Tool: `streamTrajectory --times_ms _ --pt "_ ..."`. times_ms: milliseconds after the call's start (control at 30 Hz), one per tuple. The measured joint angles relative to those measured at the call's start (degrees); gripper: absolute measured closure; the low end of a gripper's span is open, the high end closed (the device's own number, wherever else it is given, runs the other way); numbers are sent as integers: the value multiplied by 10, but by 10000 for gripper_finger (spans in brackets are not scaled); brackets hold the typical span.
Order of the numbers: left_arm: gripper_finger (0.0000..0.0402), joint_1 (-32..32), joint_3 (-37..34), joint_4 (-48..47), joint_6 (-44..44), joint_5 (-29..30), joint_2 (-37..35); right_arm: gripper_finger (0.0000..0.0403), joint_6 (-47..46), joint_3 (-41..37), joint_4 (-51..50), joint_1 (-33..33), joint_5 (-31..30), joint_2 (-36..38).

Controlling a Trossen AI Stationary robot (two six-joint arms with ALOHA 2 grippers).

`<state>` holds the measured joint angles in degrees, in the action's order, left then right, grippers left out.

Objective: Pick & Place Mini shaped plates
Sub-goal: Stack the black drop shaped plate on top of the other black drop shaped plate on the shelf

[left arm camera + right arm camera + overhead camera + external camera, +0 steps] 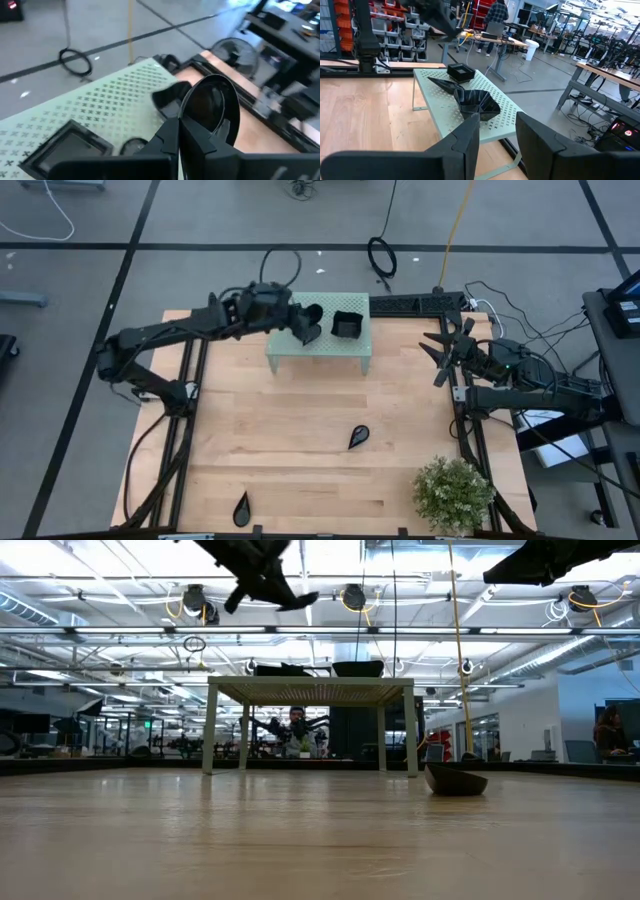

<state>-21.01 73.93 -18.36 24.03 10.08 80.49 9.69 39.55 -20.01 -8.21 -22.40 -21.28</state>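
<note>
My left gripper (179, 126) hangs over the left part of the pale green perforated stand (320, 350), shut on a glossy black mini plate (212, 105). On the stand rest a square plate (65, 145) and a wavy-edged one (348, 323); the right wrist view also shows a flat leaf-shaped one (445, 84) between them. Two teardrop plates lie on the wooden table, one at mid-table (358, 437) and one near the front edge (241, 508). My right gripper (440, 350) waits open at the table's right side, holding nothing. My left gripper pinches the plate by its rim (192, 122) at the end nearest the wrist, between its two fingers. The fingers come from the table's left, slanting down. The plate stands on edge beyond the fingertips, lifted clear above the stand.
A potted plant (455, 492) stands at the table's front right corner. The black frame rails (185, 430) run along both sides of the table. Mostly bare wood lies between the stand and the front edge.
</note>
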Motion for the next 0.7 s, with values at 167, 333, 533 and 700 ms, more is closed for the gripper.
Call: streamTrajectory --times_ms 167,333,533,700 --pt "393 -25 66 -94 41 6 61 287 0 0 0 0 0 0" --pt "394 -32 114 -159 80 3 112 287 0 0 0 0 0 0" --pt "389 -29 130 -186 123 -6 147 287 0 0 0 0 0 0" --pt "396 -30 131 -198 146 -6 148 287 0 0 0 0 0 0"
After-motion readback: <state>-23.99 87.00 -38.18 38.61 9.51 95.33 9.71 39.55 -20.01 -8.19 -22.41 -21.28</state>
